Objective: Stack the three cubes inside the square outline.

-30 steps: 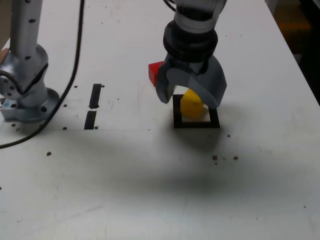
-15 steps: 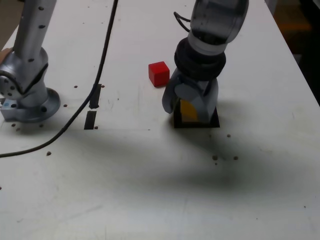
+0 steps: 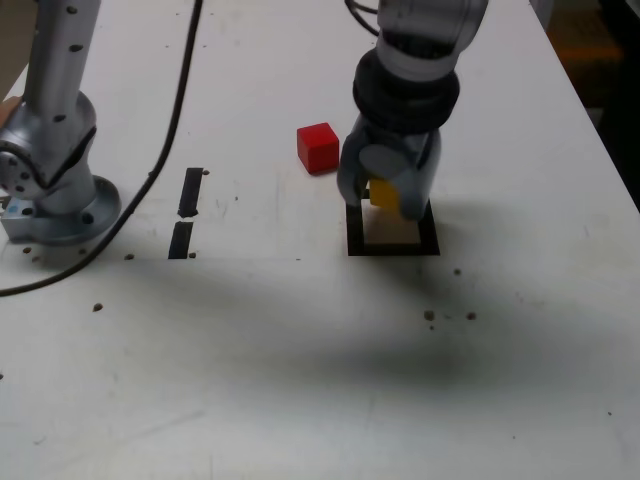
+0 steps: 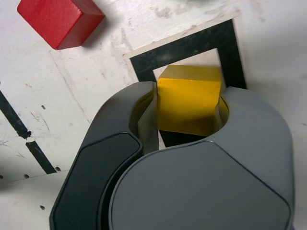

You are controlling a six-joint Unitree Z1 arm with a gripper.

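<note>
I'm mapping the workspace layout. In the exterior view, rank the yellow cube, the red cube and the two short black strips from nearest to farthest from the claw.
1. Yellow cube: held between the jaws of the claw, over the square outline.
2. Red cube: on the table, just to the exterior view's left of the claw.
3. Two short black strips: much farther to the exterior view's left, near the arm's base.

- A white tabletop (image 3: 300, 380) is filling nearly the whole exterior view, carrying dark specks and scuffs.
- Soft shadow is lying across its middle.
- Dark surroundings are showing past its far right edge.
</note>
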